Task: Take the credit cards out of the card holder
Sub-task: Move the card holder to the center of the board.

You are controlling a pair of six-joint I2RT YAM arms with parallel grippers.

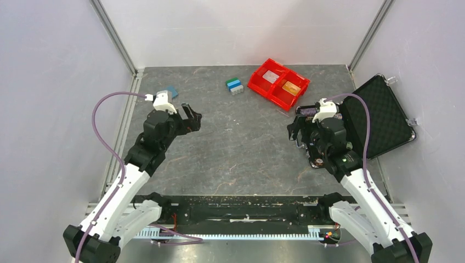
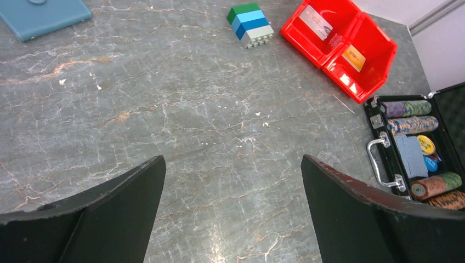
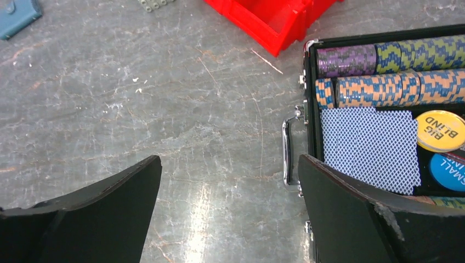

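The light-blue card holder (image 1: 172, 90) lies at the far left, partly hidden behind my left wrist; it also shows in the left wrist view (image 2: 44, 15) and the right wrist view (image 3: 19, 16). The whitish-grey credit card (image 1: 270, 76) lies in the left compartment of the red bin (image 1: 259, 86), and the orange credit card (image 1: 290, 87) in the right compartment. Both cards show in the left wrist view (image 2: 316, 22) (image 2: 354, 57). My left gripper (image 1: 192, 118) (image 2: 233, 159) is open and empty above bare table. My right gripper (image 1: 296, 123) (image 3: 229, 159) is open and empty beside the case.
An open black foam-lined case (image 1: 378, 115) sits at the right with poker chips (image 3: 384, 82) and a blue patterned deck (image 3: 370, 148). A stack of green, blue and grey blocks (image 1: 234, 86) stands left of the bin. Walls enclose the table.
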